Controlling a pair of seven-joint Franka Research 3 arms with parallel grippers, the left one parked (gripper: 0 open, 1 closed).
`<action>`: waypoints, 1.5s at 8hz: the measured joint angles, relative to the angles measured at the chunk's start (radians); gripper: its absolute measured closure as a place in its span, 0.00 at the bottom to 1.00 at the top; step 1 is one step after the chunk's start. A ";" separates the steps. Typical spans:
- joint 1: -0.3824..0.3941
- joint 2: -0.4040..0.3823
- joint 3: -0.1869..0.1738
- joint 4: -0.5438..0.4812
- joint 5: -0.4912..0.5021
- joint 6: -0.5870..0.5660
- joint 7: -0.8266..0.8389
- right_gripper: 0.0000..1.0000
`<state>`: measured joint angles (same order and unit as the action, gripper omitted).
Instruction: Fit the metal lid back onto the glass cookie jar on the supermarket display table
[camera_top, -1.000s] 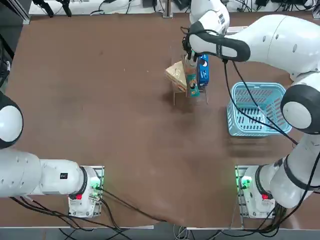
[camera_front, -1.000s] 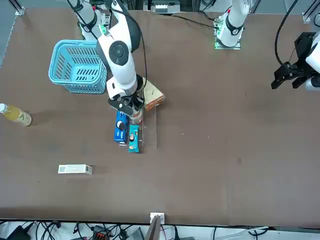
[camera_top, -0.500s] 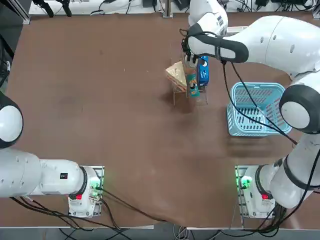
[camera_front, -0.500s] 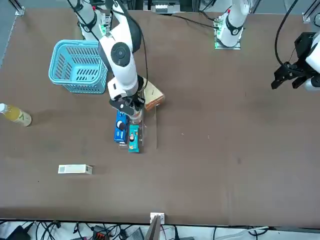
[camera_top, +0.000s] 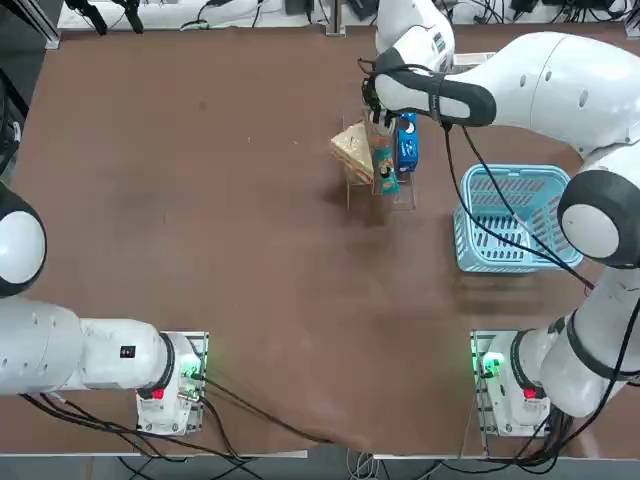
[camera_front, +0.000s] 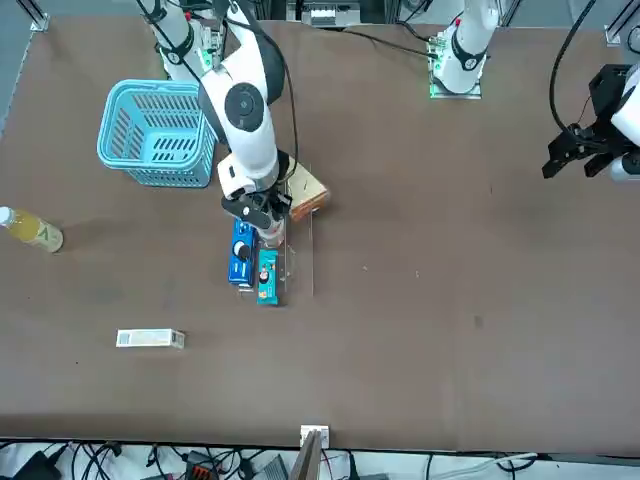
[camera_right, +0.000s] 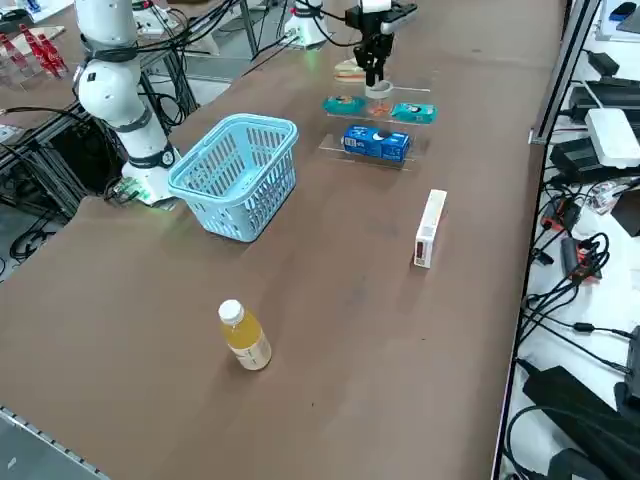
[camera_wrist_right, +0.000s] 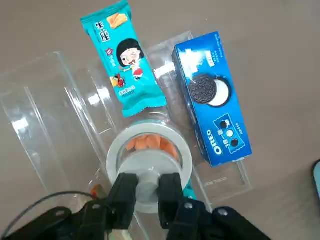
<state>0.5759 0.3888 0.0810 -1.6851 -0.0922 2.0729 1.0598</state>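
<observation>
ok so starting at the near side: the right arm's base sits at the near edge of the brown display table, with the light blue plastic basket a bit further out on the right. past the basket toward the right side there's a small bottle of yellow liquid with a white cap, standing upright.

around the middle, going out toward the far half, is a clear plastic tray of snacks. a sandwich-looking wedge is on its left, and a blue oreo box on its right. the glass cookie jar stands between two teal snack packets, one nearer and one farther, and you can see orange bits inside through its round pale mouth.

the right gripper is right over that jar, fingers pinched in on the metal lid by its knob. the lid is over part of the mouth, off toward one side, with the orange stuff showing past its edge. can't tell if it's touching the rim.

farthest out, to the right of the tray, a small white box lies on the table.
</observation>
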 joint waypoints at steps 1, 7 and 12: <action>0.000 0.000 -0.002 0.000 -0.001 0.000 0.000 0.72; -0.002 0.001 -0.008 0.000 -0.005 0.012 0.000 0.72; -0.002 0.005 -0.009 0.001 -0.005 0.027 0.000 0.72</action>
<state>0.5735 0.3940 0.0720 -1.6842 -0.0973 2.1004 1.0602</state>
